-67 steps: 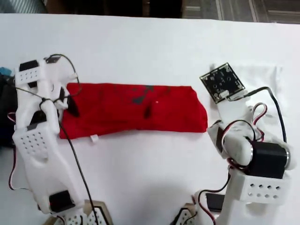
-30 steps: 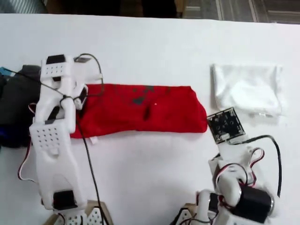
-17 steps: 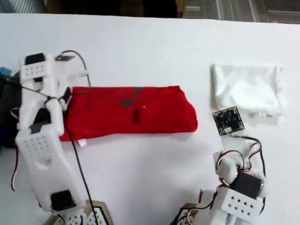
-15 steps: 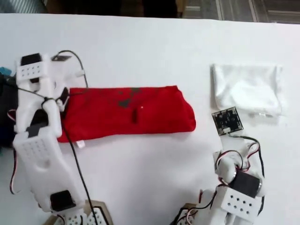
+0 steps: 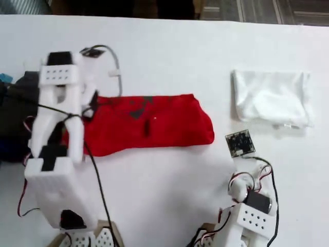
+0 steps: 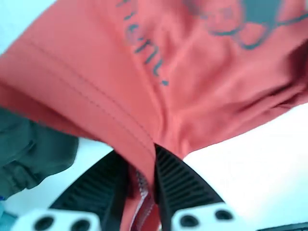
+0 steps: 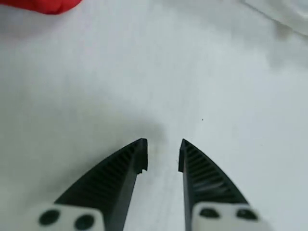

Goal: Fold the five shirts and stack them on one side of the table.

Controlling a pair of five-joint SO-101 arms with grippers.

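Red shirt (image 5: 149, 123) lies in a long band running toward the folded white shirt (image 5: 271, 96) — my left gripper (image 6: 139, 159) pinches its end farthest from that shirt, while my right gripper (image 7: 162, 144), narrowly parted and empty, hangs nearer the free end.

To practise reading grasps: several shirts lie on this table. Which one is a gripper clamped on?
The red shirt: the left gripper pinches its edge. The folded white shirt and the dark clothing lie free.
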